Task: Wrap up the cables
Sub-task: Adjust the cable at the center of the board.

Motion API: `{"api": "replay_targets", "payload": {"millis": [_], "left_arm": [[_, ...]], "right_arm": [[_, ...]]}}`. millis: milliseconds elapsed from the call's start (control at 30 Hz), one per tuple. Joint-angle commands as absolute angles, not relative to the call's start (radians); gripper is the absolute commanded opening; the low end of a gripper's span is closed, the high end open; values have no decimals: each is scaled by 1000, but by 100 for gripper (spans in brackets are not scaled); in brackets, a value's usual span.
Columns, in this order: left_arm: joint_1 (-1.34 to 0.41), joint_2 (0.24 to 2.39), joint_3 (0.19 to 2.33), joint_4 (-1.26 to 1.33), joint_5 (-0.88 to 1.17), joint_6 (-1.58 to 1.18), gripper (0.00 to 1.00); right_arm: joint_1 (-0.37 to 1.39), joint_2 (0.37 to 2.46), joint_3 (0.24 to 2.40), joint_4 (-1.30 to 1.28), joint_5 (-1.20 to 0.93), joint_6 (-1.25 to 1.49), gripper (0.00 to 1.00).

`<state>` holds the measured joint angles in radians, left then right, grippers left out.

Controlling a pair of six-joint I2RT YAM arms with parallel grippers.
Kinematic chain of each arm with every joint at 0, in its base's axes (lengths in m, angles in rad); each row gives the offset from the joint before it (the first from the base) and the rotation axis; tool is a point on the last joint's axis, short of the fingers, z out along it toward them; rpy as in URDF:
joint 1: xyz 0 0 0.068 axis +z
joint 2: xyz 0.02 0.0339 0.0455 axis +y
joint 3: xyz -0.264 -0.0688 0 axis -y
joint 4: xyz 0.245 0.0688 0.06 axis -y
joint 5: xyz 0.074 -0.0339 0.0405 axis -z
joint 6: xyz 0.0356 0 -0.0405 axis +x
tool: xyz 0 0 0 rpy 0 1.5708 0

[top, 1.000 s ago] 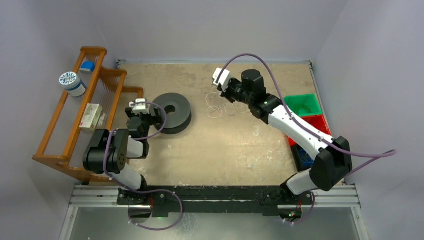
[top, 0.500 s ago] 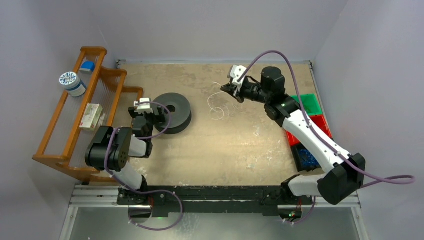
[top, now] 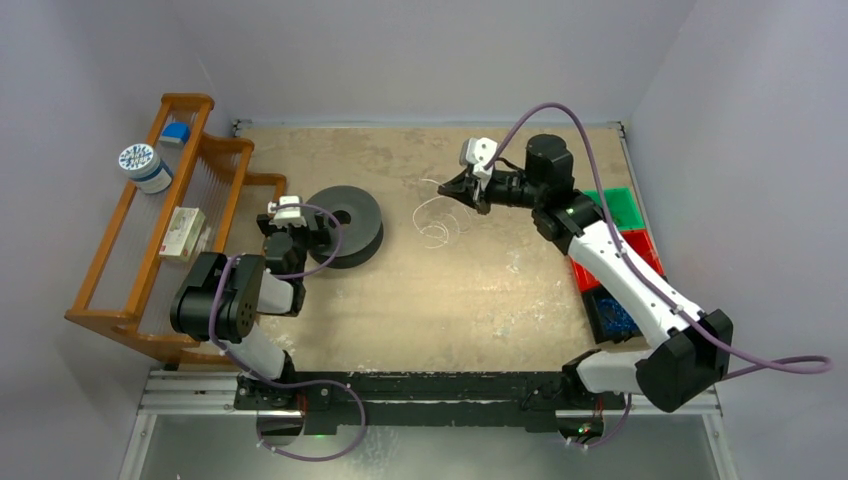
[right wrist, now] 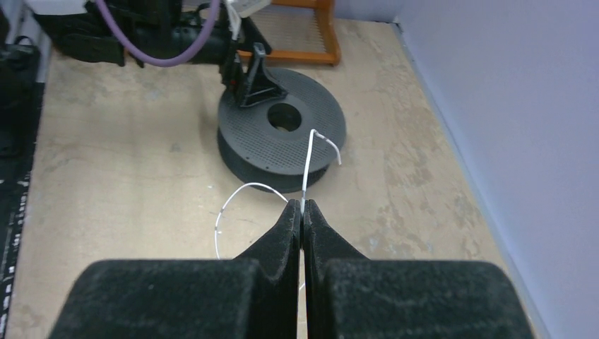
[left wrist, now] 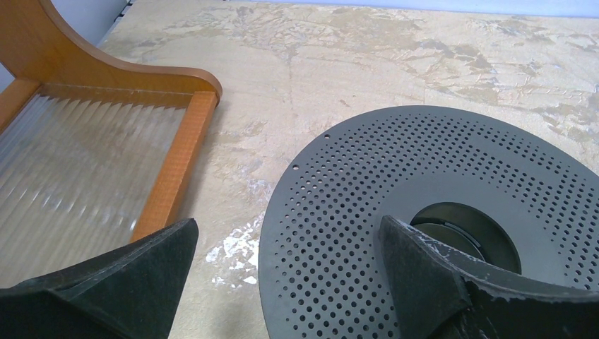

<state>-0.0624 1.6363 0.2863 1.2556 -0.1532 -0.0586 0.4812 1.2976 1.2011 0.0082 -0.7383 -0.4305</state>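
Observation:
The cable point(top: 432, 215) is a thin whitish wire hanging in loose loops from my right gripper, right of a black perforated spool point(top: 345, 225). My right gripper point(top: 452, 187) hovers over the loops and points left toward the spool. It is shut on the cable near one end. In the right wrist view the cable point(right wrist: 309, 159) rises out of the right gripper point(right wrist: 302, 205) and curls over, with the spool point(right wrist: 282, 138) beyond it. My left gripper point(left wrist: 288, 233) is open at the spool's point(left wrist: 438, 183) near left rim, one finger point(left wrist: 417, 275) above the disc by its centre hole.
A wooden rack point(top: 130, 250) stands at the left with a white tub point(top: 140, 165) and a small box point(top: 182, 232) on it. Green point(top: 608, 208) and red point(top: 625, 245) bins and a blue wire tangle point(top: 612, 315) sit at the right edge.
My right arm swung right and lifted the cable end higher, then turned its gripper to point left. My left gripper shifted slightly toward the spool.

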Motion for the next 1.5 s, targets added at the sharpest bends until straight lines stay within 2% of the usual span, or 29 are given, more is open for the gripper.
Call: {"api": "replay_targets", "payload": {"millis": [0, 200, 267, 600, 833, 1200, 1467], "left_arm": [[-64, 1654, 291, 1226, -176, -30, 99], [-64, 1654, 291, 1227, -176, -30, 99], [-64, 1655, 291, 1227, -176, -30, 99], [-64, 1655, 290, 1226, -176, -30, 99], [-65, 1655, 291, 1226, -176, -29, 99], [-64, 1654, 291, 1227, -176, -29, 99], [-64, 1654, 291, 1226, -175, -31, 99]], "right_arm": [[476, 1289, 1198, 5, -886, -409, 0], [468, 1281, 1107, 99, -982, -377, 0], [469, 1311, 1099, 157, -927, -320, 0], [475, 1651, 1263, 204, -949, -131, 0], [480, 1736, 1261, 257, -862, -47, 0], [540, 1944, 1379, 160, -834, -55, 0], [555, 2043, 1467, 120, -961, -48, 0]]}}
